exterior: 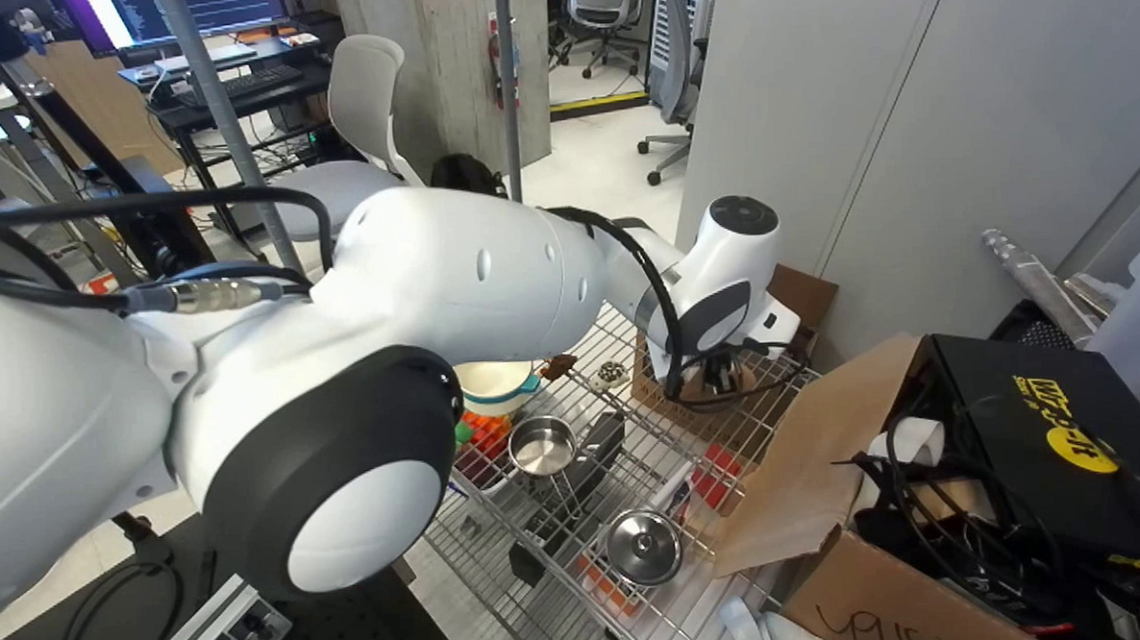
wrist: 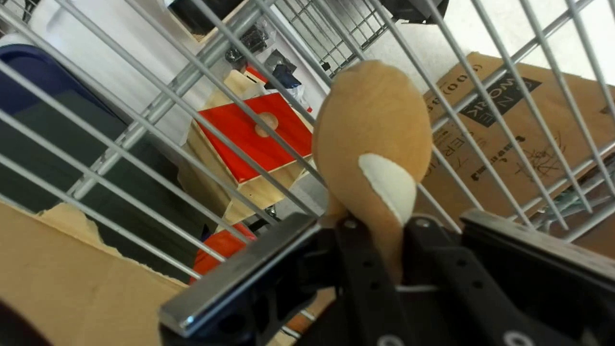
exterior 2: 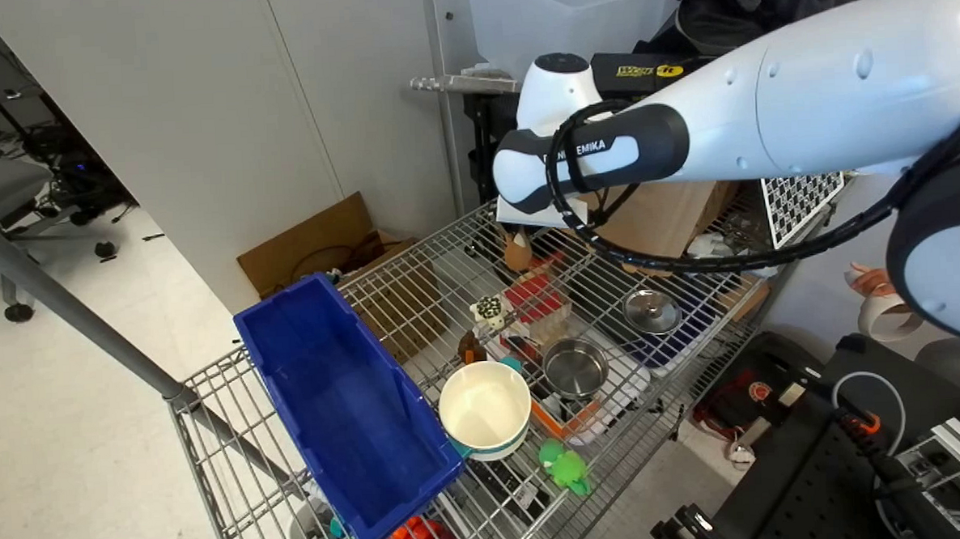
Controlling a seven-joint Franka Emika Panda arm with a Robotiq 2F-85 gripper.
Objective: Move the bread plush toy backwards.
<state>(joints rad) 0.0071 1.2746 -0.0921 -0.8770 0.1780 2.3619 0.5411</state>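
Note:
The bread plush toy [wrist: 372,125] is a soft tan lump with a white patch and a narrow lower end. In the wrist view my gripper [wrist: 379,240] has its two black fingers closed against both sides of that narrow end. The rounded part sticks out beyond the fingertips, over the wire shelf [wrist: 158,105]. In an exterior view the toy [exterior 2: 517,253] hangs upright under the wrist, at the far part of the shelf. In an exterior view the gripper [exterior: 721,373] points down, with the toy hard to make out there. Whether the toy touches the wires I cannot tell.
On the shelf are a spotted turtle plush [exterior 2: 488,311], a brown plush [exterior 2: 471,349], a steel pot [exterior 2: 575,371], a lid [exterior 2: 652,310], a cream pot [exterior 2: 484,407] and a green turtle [exterior 2: 565,466]. A blue bin [exterior 2: 348,405] and an open cardboard box [exterior: 826,443] flank them.

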